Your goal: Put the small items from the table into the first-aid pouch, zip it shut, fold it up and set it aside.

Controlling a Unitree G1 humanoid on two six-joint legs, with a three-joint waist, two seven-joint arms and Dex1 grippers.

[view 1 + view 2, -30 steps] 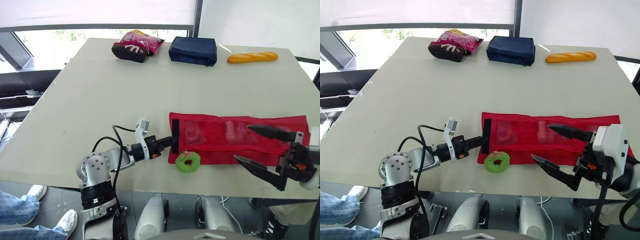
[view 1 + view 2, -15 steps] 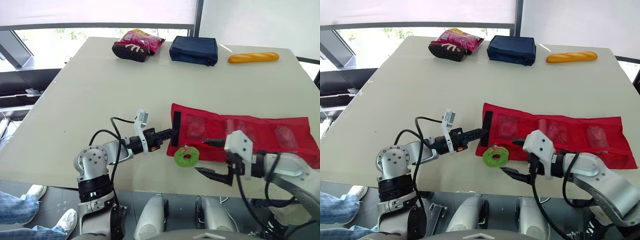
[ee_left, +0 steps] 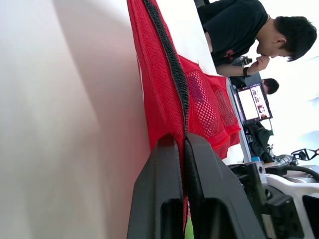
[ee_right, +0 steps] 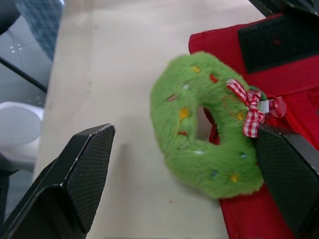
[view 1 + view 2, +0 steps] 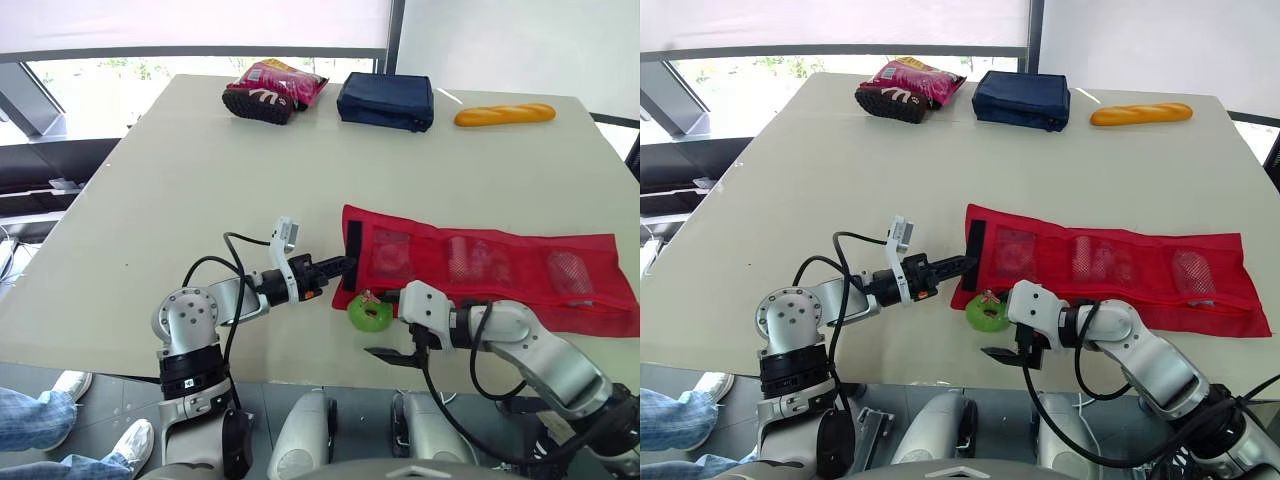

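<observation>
Green plush wreath with a red checked bow lies, in my head view, on the beige table, overlapping the near left corner of the red mesh first-aid pouch. In the left wrist view, my left gripper is pinched tight on the pouch's black-trimmed edge. In the right wrist view, my right gripper gapes wide, with the wreath between its fingers.
</observation>
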